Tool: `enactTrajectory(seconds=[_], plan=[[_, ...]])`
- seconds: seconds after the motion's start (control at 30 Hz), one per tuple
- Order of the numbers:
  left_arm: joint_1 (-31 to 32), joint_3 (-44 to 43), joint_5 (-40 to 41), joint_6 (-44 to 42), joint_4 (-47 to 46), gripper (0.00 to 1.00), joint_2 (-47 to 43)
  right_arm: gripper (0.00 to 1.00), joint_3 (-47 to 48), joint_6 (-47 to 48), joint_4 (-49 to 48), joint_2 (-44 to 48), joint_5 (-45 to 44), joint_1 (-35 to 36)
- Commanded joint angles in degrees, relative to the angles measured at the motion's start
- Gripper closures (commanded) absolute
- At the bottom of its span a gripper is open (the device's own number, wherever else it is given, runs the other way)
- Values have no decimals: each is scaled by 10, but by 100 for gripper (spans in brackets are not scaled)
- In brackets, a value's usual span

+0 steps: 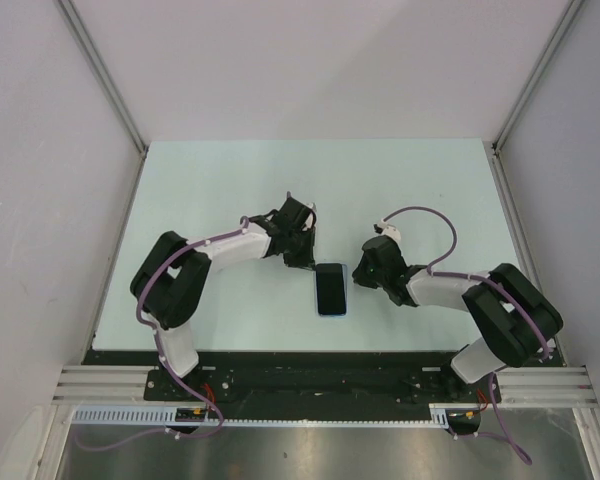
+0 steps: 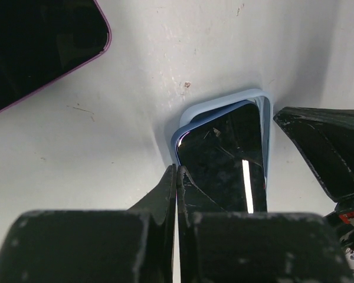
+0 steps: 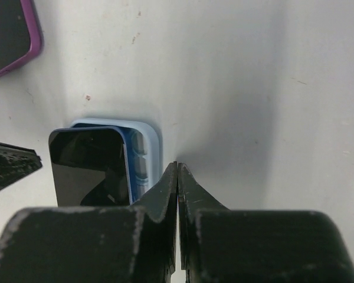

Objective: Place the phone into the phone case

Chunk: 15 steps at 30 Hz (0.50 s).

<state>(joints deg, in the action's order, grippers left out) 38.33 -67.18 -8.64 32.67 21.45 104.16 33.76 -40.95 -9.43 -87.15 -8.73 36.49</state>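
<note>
A black-screened phone (image 1: 331, 287) with a blue frame lies on a light blue phone case (image 1: 343, 270) in the middle of the table. In the right wrist view the phone (image 3: 88, 168) sits shifted left in the case (image 3: 150, 147), leaving a strip of the case's inside bare. In the left wrist view the phone (image 2: 224, 159) lies askew inside the case rim (image 2: 224, 103). My left gripper (image 1: 305, 262) (image 2: 176, 171) is shut and empty at the phone's left edge. My right gripper (image 1: 358, 280) (image 3: 177, 167) is shut and empty just right of the case's right rim.
A second dark device with a purple rim (image 2: 35, 47) (image 3: 12, 35) lies on the table beyond the phone; it is hidden under the left arm in the top view. White walls enclose the pale table (image 1: 230, 180) on three sides.
</note>
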Motion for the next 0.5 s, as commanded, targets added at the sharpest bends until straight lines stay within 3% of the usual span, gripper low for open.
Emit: enactTrajectory(seconds=[0.0,0.47], plan=[[11,2,-7,6,-14,100,8,100,24,-9,-21,-24,-20,13],[28,15,-45,20,-66,100,9,100,29,-31,-50,-54,-5,24]])
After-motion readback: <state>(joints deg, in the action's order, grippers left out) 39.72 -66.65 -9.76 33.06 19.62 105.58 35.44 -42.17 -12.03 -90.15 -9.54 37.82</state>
